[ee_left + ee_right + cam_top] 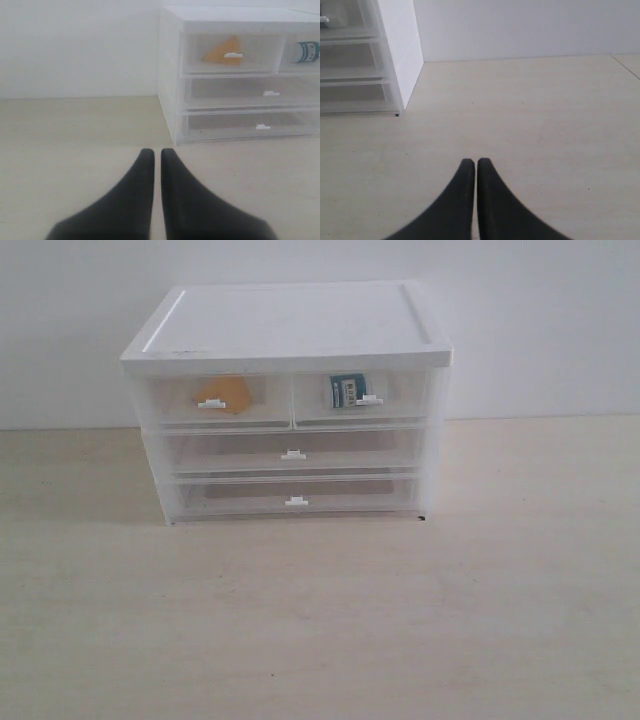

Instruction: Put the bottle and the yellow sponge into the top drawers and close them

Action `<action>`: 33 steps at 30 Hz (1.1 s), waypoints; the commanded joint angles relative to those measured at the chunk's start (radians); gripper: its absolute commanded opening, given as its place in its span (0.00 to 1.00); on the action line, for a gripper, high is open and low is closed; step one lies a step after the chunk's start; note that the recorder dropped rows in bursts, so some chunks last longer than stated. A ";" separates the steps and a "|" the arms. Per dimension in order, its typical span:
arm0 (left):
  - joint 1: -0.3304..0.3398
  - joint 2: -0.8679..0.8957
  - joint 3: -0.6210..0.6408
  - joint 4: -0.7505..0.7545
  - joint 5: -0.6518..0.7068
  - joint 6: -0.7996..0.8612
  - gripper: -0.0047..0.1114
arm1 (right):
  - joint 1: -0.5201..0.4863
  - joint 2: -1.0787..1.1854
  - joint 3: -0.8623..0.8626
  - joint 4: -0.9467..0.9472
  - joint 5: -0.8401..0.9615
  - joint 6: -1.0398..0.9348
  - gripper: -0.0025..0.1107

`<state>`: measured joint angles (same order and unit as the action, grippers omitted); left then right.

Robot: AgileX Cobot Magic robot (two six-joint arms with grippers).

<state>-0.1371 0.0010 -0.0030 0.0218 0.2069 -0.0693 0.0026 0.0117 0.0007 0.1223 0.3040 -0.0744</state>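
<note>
Looks basically done: the yellow-orange porous sponge wedge (224,394) and the small teal white-capped bottle (343,391) sit inside the shut translucent plastic top drawers (400,398). The sponge is probably squishy and light. The bottle is likely stiff and slick, so grab its body. The left tool (156,152) and right tool (472,162) are pinched together, empty.

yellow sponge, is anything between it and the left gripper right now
Only the closed translucent front of the left top drawer: the yellow sponge lies behind it, already inside. The left gripper hangs shut over the table, with nothing visible between it and the cabinet.
</note>
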 commanded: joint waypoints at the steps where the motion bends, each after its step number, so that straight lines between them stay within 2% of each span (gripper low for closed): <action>1: 0.004 -0.001 0.003 0.001 0.003 -0.003 0.08 | -0.003 -0.001 -0.001 0.001 0.000 -0.001 0.02; 33: 0.004 -0.001 0.003 0.001 -0.005 -0.002 0.08 | -0.003 -0.001 -0.001 0.001 0.000 0.006 0.02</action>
<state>-0.1371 0.0010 -0.0030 0.0238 0.2094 -0.0693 0.0026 0.0117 0.0007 0.1223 0.3048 -0.0692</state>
